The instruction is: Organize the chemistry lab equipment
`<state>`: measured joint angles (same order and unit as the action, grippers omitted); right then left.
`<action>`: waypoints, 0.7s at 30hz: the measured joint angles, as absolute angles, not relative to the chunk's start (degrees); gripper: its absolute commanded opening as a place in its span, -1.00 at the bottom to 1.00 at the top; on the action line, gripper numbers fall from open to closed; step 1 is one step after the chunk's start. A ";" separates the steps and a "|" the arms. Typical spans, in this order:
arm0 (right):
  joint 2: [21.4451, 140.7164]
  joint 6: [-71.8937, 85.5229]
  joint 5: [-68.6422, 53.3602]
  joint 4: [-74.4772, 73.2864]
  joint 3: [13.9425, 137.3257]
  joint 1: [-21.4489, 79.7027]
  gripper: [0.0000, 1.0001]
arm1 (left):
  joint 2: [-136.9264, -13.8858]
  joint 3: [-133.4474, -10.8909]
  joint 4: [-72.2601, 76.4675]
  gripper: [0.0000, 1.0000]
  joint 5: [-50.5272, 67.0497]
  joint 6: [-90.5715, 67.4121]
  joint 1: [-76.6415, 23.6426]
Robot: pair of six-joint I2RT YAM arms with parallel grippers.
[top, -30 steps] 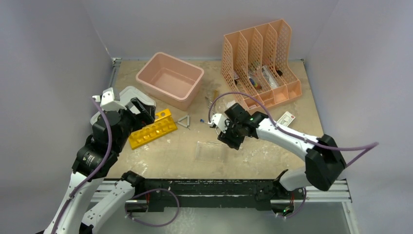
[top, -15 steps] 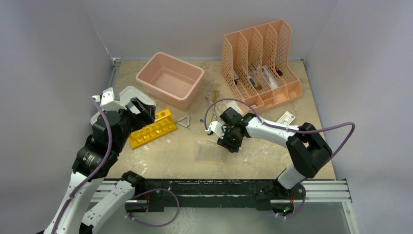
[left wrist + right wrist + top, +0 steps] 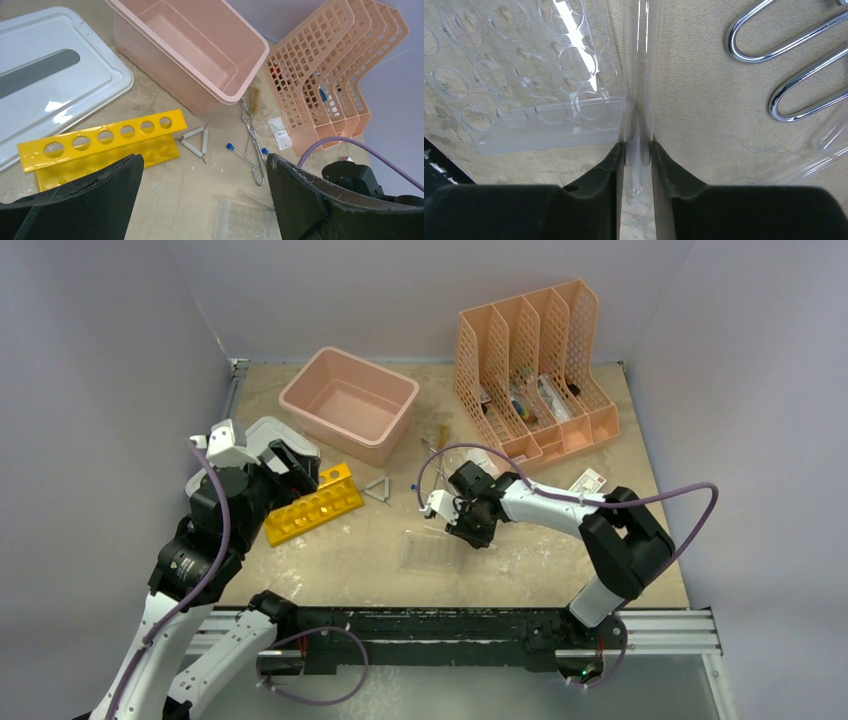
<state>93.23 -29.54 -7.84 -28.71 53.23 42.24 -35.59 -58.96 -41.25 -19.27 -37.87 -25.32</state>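
Note:
My right gripper (image 3: 470,528) is down at the table, at the right edge of the clear plastic tray (image 3: 432,550). In the right wrist view the gripper (image 3: 638,150) is shut on a clear glass tube (image 3: 639,75) that lies along the tray (image 3: 524,75). The metal tongs (image 3: 784,65) lie to the right. My left gripper (image 3: 202,165) is open and empty, held above the yellow test-tube rack (image 3: 105,145). The wire triangle (image 3: 195,141), a blue-capped vial (image 3: 235,150) and the tongs (image 3: 252,145) lie beyond the rack.
The pink tub (image 3: 350,400) stands at the back, with its grey-white lid (image 3: 50,85) lying to the left. The peach file holder (image 3: 535,360) stands at the back right. A small labelled packet (image 3: 588,480) lies on the table near it.
My right arm has folded in, and its gripper has shifted slightly left and down to the tray's right edge. The left arm has not moved.

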 measured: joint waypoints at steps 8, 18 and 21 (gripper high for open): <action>91.39 -30.11 -6.46 -28.77 53.19 42.24 -0.67 | -35.59 -58.96 -41.25 0.87 -19.57 -38.46 -25.32; 75.44 -30.22 -5.61 -23.64 53.08 42.19 -0.66 | -36.88 -57.19 -39.09 0.89 -17.63 -40.10 -25.32; 72.51 -29.89 -6.94 -19.49 52.66 42.19 -0.66 | -38.65 -55.42 -36.49 0.94 -13.17 -40.32 -25.32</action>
<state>72.51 -29.89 -6.94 -19.49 52.66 42.19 -38.65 -55.42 -36.49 -13.17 -40.32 -25.32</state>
